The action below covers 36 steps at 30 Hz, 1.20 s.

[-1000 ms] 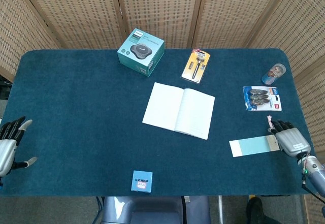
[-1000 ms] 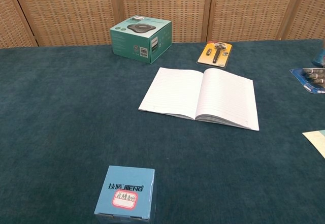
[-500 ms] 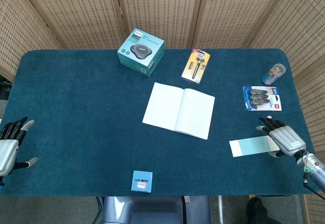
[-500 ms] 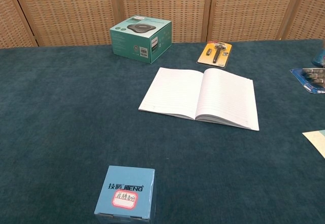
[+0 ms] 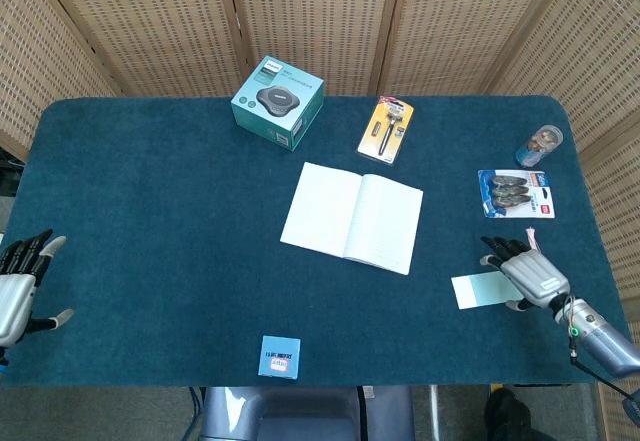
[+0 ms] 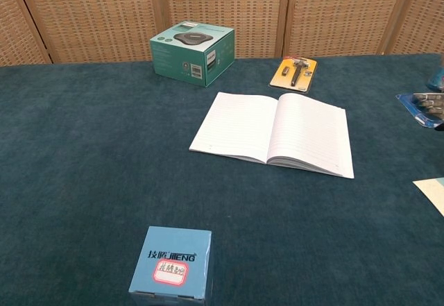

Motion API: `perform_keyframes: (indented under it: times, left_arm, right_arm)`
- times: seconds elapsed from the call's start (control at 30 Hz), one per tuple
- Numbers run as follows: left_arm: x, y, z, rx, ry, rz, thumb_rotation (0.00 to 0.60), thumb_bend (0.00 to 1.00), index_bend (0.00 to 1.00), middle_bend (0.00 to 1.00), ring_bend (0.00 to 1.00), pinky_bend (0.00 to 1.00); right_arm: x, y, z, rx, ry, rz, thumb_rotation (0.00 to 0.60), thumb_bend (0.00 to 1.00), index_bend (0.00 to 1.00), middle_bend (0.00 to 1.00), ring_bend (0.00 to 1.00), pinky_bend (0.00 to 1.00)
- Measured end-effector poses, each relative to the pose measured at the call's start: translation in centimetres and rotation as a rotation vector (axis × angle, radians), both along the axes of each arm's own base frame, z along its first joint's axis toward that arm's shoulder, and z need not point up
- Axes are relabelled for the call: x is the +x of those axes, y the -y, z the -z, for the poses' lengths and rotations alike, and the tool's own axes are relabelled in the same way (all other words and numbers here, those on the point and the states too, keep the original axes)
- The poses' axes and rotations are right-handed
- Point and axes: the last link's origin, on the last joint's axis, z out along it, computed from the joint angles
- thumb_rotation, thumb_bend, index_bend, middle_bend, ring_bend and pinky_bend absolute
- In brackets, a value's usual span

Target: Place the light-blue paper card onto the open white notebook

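- The left hand [image 5: 18, 286] hung above the table's edge, fingers spread, holding nothing
- The open white notebook [image 5: 352, 217] lay mid-table, bare
- The light-blue paper card [image 5: 480, 290] lay flat under the right hand [image 5: 525, 274], fingers spread, apparently reaching; a pinch and lift seemed next

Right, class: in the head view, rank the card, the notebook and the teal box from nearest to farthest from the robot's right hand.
1. Card, under the right hand, near right.
2. Notebook, mid-table.
3. Teal box, far edge, left of centre.
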Motion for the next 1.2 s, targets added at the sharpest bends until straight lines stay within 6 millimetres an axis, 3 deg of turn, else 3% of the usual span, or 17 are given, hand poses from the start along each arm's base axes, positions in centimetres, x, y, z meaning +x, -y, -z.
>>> perform_keyframes:
  times: [1.2]
  left_arm:
    - [0.2, 0.0, 0.3, -0.008, -0.006, 0.007, 0.600, 0.00, 0.00, 0.00, 0.00, 0.00]
  right_arm:
    - [-1.0, -0.1, 2.2, 0.024, -0.054, -0.032, 0.600, 0.00, 0.24, 0.00, 0.00, 0.14]
